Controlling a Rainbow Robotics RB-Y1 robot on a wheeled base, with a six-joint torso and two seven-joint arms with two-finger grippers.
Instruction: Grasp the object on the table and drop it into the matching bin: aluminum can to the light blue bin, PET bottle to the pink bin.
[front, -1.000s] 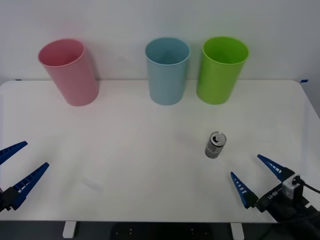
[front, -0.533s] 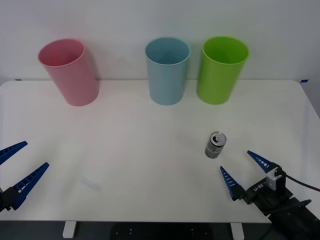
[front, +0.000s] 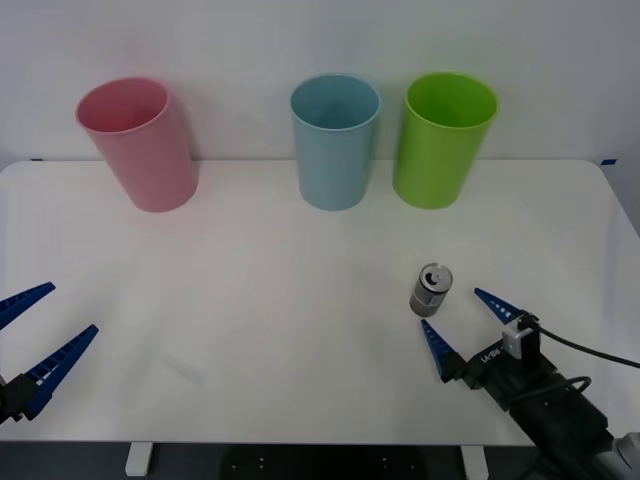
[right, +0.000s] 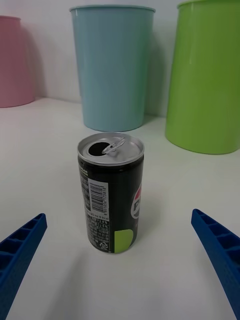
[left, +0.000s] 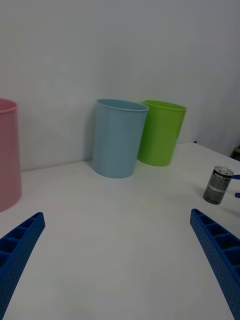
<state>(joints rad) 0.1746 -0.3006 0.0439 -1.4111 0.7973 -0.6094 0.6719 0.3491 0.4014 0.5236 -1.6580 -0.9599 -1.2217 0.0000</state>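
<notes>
Can (front: 431, 289): small silver-grey drink can, dark print, standing upright on the white tabletop (front: 250, 300), right of centre and well short of the bins. Pull-tab top already opened, so likely empty or near it — judged light, easy to tip or skid if nudged off-centre. Thin metal wall, stiff enough for a moderate squeeze but would dent under a hard one; smooth printed side, somewhat slippery.

Right gripper (front: 458, 318) sits low, just beside the can on its near side, jaws spread wide, not touching it. In the right wrist view the can (right: 110, 192) stands centred between the two blue fingers (right: 20, 247).

Best hold, by my reckoning: across the body at mid-height, jaws level, below the rim and above the base, so it does not pivot.

Left gripper (front: 30, 340) parked at the near left edge of the tabletop, jaws apart, idle.

Light blue bin (front: 335, 140) at the far edge, centre; pink bin (front: 138, 143) to its left, green bin (front: 443, 138) to its right. Can belongs in the light blue one.
</notes>
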